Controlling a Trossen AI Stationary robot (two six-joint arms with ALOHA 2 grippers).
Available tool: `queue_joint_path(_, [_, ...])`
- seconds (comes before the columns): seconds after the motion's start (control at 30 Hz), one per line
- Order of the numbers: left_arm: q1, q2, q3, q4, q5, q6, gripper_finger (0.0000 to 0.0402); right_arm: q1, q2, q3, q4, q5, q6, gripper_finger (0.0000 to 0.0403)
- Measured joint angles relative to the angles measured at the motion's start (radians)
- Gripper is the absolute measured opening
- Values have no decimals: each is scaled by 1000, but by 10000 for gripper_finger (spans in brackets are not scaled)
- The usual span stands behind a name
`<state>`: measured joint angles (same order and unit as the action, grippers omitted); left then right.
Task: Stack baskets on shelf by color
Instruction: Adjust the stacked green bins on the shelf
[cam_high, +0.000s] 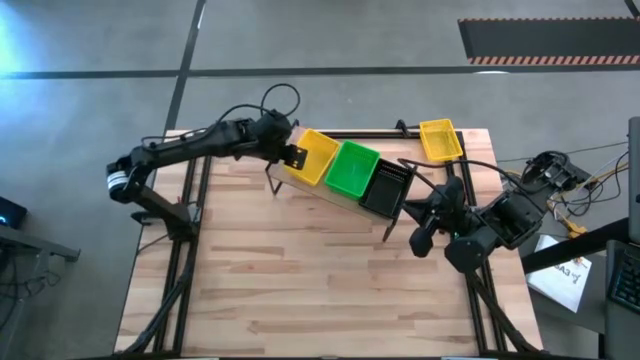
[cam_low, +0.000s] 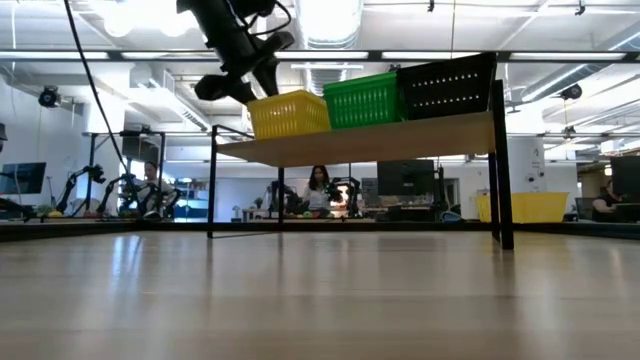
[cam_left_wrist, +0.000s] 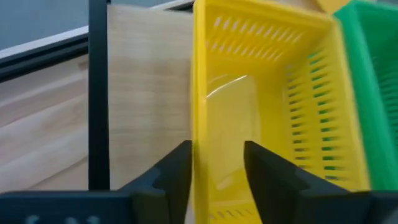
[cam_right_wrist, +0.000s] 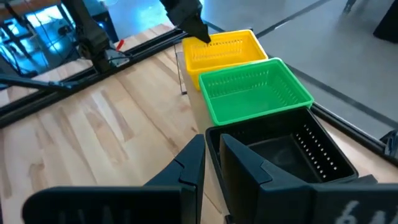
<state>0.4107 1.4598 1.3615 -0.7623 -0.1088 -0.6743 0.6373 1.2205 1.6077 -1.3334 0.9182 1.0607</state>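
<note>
Shelf (cam_high: 330, 195) holds yellow basket (cam_high: 313, 156), green basket (cam_high: 352, 168), black basket (cam_high: 386, 187) in a row. Left gripper (cam_left_wrist: 216, 163) fingers straddle the yellow basket's wall, slightly apart; right gripper (cam_right_wrist: 212, 157) fingers narrow in the air above and beside the black basket. Spare yellow basket (cam_high: 440, 140) at worktop's 1 o'clock.

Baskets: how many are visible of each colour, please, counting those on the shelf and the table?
Yellow baskets: 2, one on the shelf and one at the table's far right corner
Green baskets: 1
Black baskets: 1
Total: 4

Yellow basket (cam_high: 314, 155), green basket (cam_high: 352, 168), black basket (cam_high: 386, 188), pale wood shelf (cam_low: 360, 142).
</note>
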Motion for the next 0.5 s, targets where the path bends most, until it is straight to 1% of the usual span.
queue_joint_path(0.1, [1, -17, 12, 7, 17, 1, 155, 0, 0, 0, 0, 5, 27, 43])
queue_joint_path(0.17, [1, -32, 16, 29, 28, 24, 168, -4, 0, -1, -1, 30, 48, 43])
queue_joint_path(0.23, [0, -47, 24, 49, 38, 59, 175, -27, 0, -1, -14, 62, 106, 42])
queue_joint_path(0.27, [0, -56, 31, 48, 43, 78, 176, -54, -3, 3, -39, 59, 135, 39])
queue_joint_path(0.37, [0, -91, 57, 48, 74, 147, 177, -200, -14, 24, -100, -8, 152, 22])
queue_joint_path(0.43, [-1, -123, 67, 48, 106, 186, 178, -315, -24, 29, -97, -66, 79, 12])
queue_joint_path(0.5, [-11, -160, 69, 46, 127, 192, 178, -449, -25, 31, -63, -145, -34, 10])
